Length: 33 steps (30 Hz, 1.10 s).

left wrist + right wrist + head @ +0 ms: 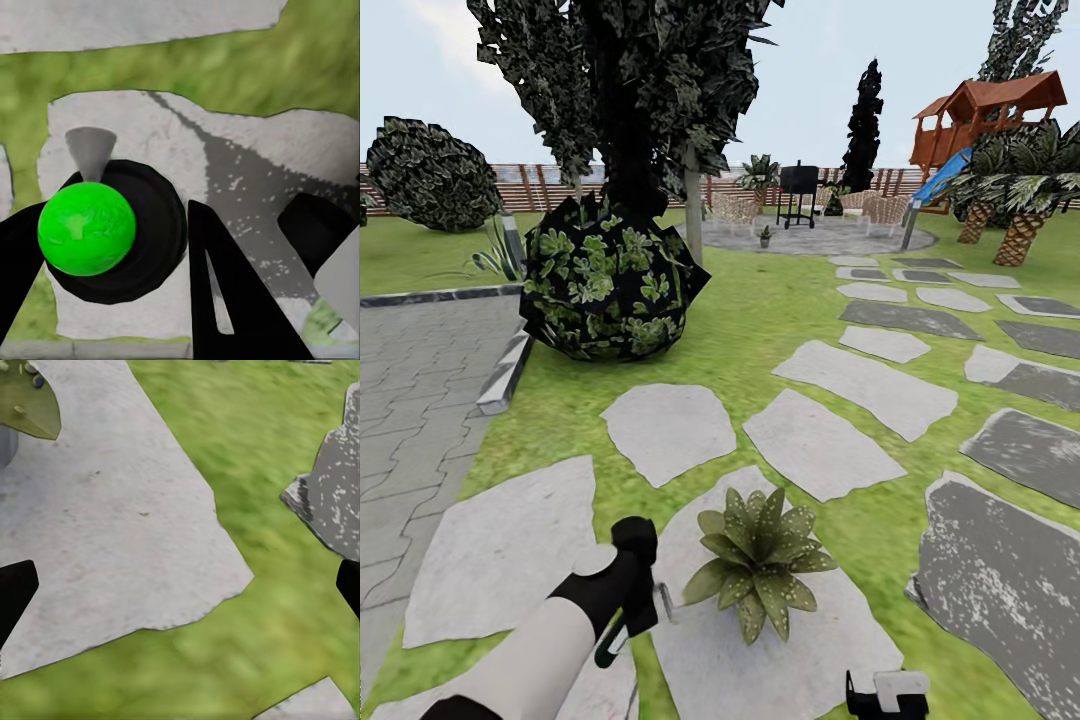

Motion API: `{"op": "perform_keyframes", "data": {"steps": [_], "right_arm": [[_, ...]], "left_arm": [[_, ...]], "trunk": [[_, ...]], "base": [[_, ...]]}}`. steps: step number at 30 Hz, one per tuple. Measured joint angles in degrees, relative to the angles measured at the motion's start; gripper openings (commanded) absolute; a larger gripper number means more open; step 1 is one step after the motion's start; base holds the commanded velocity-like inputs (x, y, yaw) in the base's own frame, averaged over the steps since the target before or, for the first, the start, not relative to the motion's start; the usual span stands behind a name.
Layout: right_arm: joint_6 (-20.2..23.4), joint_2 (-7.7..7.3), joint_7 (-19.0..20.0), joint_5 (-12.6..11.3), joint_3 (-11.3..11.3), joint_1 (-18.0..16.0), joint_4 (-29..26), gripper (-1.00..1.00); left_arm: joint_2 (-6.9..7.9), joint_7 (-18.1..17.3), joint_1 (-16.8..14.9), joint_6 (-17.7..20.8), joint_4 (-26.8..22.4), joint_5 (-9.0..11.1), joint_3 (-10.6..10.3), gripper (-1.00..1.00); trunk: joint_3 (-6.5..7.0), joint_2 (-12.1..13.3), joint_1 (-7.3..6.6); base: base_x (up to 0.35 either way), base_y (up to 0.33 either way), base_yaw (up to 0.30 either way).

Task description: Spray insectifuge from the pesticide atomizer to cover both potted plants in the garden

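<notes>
- The left gripper (628, 625) had its jaws closed on the pesticide atomizer (86, 229), just beside the potted plant (758, 560); a tilted nozzle, I judged, could send the spray past its leaves.
- The left wrist view showed the bottle's green top end-on; in the head view the arm mostly hid it.
- The right gripper (887, 693) hung open and empty near that plant.

A green-topped atomizer (86, 229) is sitting clamped in the left end effector (112, 300), beside a white-speckled potted plant (758, 560) on a stepping stone (790, 660).

No readable text, labels, brands, numbers or signs (any view); nothing legible anywhere
</notes>
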Motion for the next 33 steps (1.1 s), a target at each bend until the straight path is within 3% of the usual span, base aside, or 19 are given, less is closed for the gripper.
{"op": "perform_keyframes", "data": {"steps": [5, 14, 23, 33], "right_arm": [[0.01, 0.02, 0.03, -0.02, -0.01, 0.01, -0.01, 1.00], [0.01, 0.01, 0.04, -0.02, -0.03, 0.02, -0.02, 1.00], [0.01, 0.01, 0.03, -0.01, -0.01, 0.02, -0.02, 1.00], [0.00, 0.01, 0.00, 0.00, -0.02, 0.01, -0.01, 1.00]], "left_arm": [[0.73, 0.31, 0.09, 0.30, -0.02, -0.32, 0.28, -1.00], [0.52, 0.40, 0.08, 0.34, -0.03, -0.42, 0.11, -1.00], [0.38, 0.36, 0.24, 0.29, 0.06, -0.17, 0.20, -1.00], [0.64, -0.20, 0.20, 0.50, 1.43, 0.57, 0.78, -1.00]], "trunk": [[0.00, 0.00, 0.00], [0.00, 0.00, 0.00], [0.00, 0.00, -0.02], [0.00, 0.00, 0.00]], "base": [[0.000, 0.256, -0.072], [-0.011, 0.303, -0.288], [0.189, 0.273, -0.299], [0.042, 0.043, -0.250]]}}
